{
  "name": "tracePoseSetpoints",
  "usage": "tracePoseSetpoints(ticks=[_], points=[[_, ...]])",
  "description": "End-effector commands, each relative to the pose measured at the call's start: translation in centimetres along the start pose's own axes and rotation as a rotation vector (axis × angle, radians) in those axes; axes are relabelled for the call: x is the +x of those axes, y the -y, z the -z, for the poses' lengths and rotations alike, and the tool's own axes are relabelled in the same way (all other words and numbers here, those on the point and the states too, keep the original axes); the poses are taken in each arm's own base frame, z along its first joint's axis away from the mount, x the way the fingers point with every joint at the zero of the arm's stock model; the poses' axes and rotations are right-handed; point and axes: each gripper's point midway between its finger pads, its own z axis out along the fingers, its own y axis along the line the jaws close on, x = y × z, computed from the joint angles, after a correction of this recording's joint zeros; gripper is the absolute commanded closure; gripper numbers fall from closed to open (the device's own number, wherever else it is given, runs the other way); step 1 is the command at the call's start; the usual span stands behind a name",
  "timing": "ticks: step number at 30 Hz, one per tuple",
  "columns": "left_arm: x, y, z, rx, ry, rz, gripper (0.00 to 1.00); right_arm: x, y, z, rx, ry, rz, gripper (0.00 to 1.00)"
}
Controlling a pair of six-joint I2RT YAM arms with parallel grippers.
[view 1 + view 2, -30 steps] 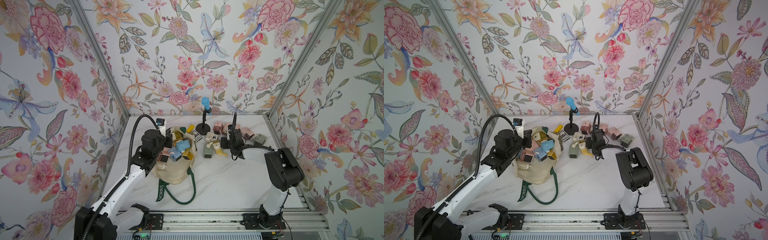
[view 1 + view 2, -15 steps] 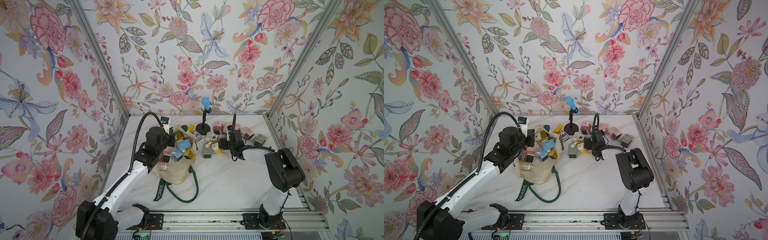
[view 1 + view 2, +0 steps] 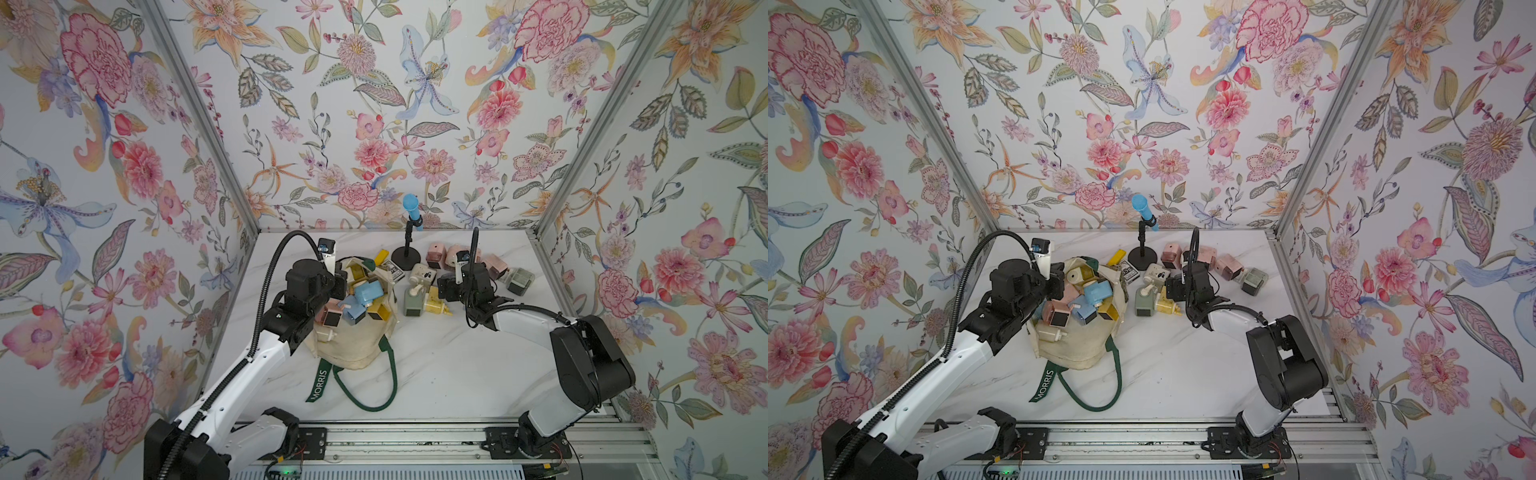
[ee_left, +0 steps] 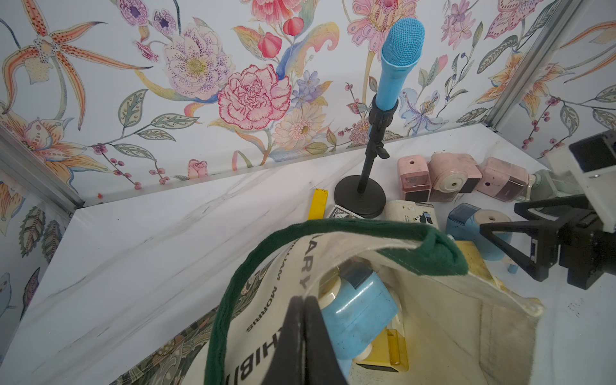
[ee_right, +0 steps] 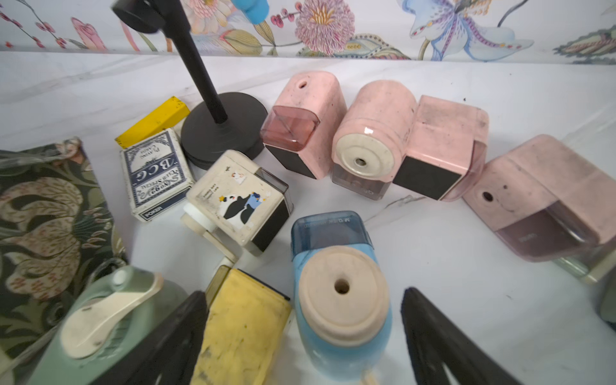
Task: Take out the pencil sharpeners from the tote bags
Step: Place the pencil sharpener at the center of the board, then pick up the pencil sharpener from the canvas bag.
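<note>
Pastel plastic pencil sharpeners [image 3: 368,293] crowd the cream canvas tote bag [image 3: 353,345] at centre frame, its rim pinched by the clenched left gripper [image 4: 304,298], so the right gripper [image 5: 304,295], splayed astride a light blue sharpener [image 5: 343,320] beside it, should close on that sharpener.

The cream canvas tote [image 3: 353,349] carries dark green handles, white lettering and a green leafy strip. The boxy plastic pencil sharpeners [image 5: 340,300] are pink, light blue, yellow, sage and cream. The white table [image 3: 457,374] is marble-veined, the wallpaper [image 3: 374,104] floral.

MORRIS on green strap [image 3: 319,384] of tote bag [image 3: 353,345]; BCG, POKER on card box [image 5: 155,173].
</note>
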Motion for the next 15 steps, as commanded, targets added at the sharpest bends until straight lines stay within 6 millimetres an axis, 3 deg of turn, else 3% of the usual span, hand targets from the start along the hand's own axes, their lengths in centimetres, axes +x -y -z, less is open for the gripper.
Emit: tracePoseSetpoints(ticks=[1,9,12,15], points=[[-0.2,0.5,0.0,0.016,0.033,-0.024,1.0,-2.4,-1.6,2.7,-0.039,0.093,0.025,0.09],[0.4,0.0,-1.0,0.037,-0.002,0.043,1.0,-4.5,-6.3,8.8,-0.195,0.217,0.078,0.12],[0.4,-0.2,-1.0,0.029,-0.002,0.045,1.0,-4.6,-9.2,11.1,-0.314,0.242,0.109,0.13],[0.3,-0.3,-0.8,0.025,0.011,0.049,1.0,-4.0,-13.7,13.5,-0.471,0.251,0.155,0.15]])
